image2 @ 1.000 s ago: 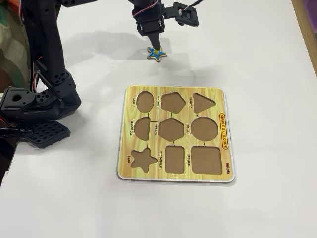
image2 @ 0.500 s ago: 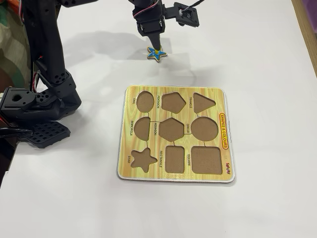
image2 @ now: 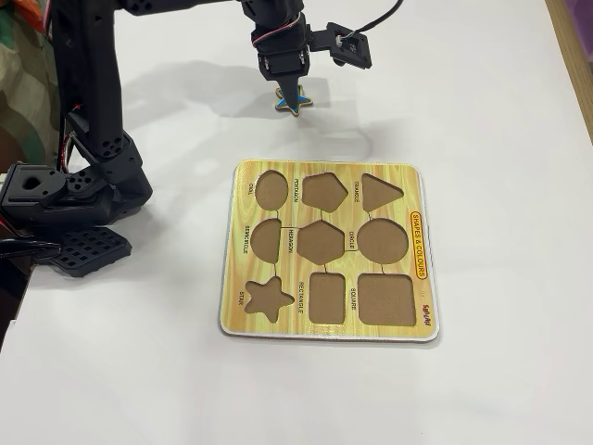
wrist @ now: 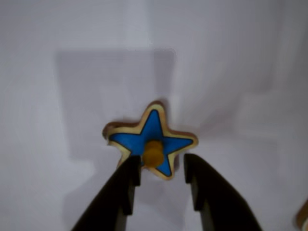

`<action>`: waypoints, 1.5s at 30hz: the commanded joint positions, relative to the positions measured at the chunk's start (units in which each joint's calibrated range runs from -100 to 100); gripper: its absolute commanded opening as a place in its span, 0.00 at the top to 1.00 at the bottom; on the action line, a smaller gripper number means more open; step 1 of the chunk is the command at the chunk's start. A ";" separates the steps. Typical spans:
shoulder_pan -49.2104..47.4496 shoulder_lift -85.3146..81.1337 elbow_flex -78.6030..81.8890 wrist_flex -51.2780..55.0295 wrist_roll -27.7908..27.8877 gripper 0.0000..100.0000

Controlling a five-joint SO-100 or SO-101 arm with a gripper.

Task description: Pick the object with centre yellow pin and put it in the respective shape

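Observation:
The object with centre yellow pin, a blue star (wrist: 154,126) with a pale edge and a yellow knob (wrist: 153,153), lies flat on the white table. In the wrist view my gripper (wrist: 162,166) is open and low over it. The knob sits between the two black fingers, close to the left finger (wrist: 129,179), with a gap to the right one. In the fixed view the gripper (image2: 289,93) points down onto the star (image2: 299,105) at the back of the table. The star-shaped cutout (image2: 269,297) is the front-left hole of the yellow board (image2: 239,269).
The board's other brown holes, among them a pentagon (image2: 324,192) and a hexagon (image2: 321,243), hold nothing. The black arm base (image2: 74,185) stands at the left table edge. A wooden strip (image2: 576,56) borders the table at the right.
The gripper has dropped lower onto the star and now hides more of it in the fixed view. The star has not moved.

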 commanded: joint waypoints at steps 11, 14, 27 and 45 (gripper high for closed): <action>0.23 -0.80 -4.23 -0.74 0.19 0.96; 0.23 -0.80 -4.23 -0.74 0.19 0.96; 0.72 -0.72 -3.96 -4.81 0.24 0.96; 1.79 -1.39 -2.97 -9.04 1.29 0.96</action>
